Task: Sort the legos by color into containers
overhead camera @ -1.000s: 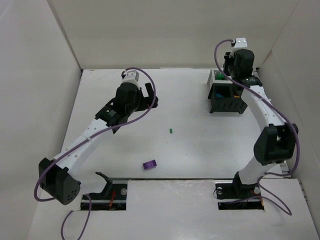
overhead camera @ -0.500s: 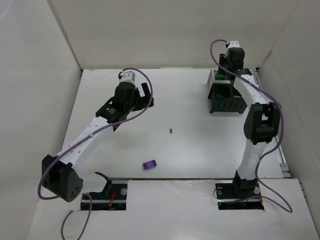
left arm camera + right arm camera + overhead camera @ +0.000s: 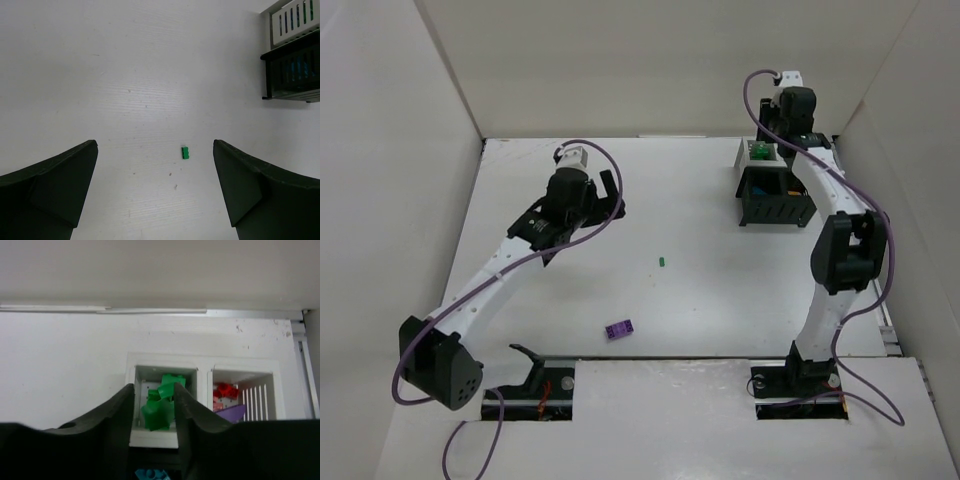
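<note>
Fingers first: the left fingers (image 3: 60,180) are spread wide with nothing between them, hanging over the white desk (image 3: 125,75). A loose green lego (image 3: 185,152) lies on the desk ahead, in line with the gap between the two tips. Over at the far right, the right fingers (image 3: 117,420) are drawn in narrow, right above the containers (image 3: 775,195). Under those fingers sits a white bin (image 3: 160,360) holding more green legos (image 3: 172,381); the neighbouring white bin (image 3: 242,365) holds red pieces (image 3: 225,390) and a purple piece (image 3: 231,413). A purple lego (image 3: 618,329) lies on the desk near the arm bases, well apart from the bins.
</note>
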